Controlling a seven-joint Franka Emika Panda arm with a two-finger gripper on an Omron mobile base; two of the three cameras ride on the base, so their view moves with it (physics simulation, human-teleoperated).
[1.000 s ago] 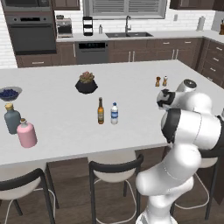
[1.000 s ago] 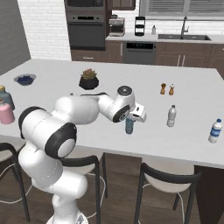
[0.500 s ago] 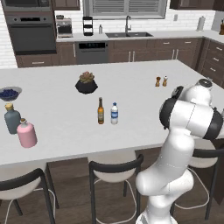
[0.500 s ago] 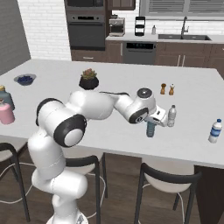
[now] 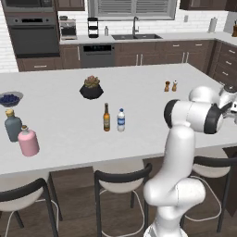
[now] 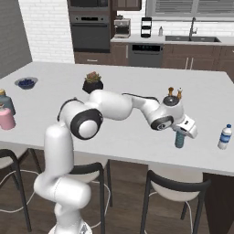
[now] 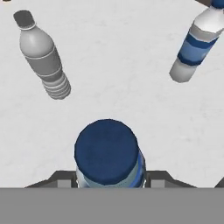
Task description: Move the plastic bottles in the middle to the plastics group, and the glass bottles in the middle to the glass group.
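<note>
The gripper (image 6: 181, 135) is clamping the short teal-blue plastic bottle (image 6: 179, 139) over the white counter (image 6: 137, 132). A bowl (image 5: 10, 98) is holding blueberries (image 5: 7, 97).

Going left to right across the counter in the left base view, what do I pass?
Blueberry bowl → grey-blue bottle → pink bottle → plant pot → brown bottle → water bottle → two shakers.

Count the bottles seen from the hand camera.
3: a blue-capped bottle at bottom centre, a pale clear bottle upper left, a blue-labelled bottle upper right. Others may lie beyond the frame.
</note>
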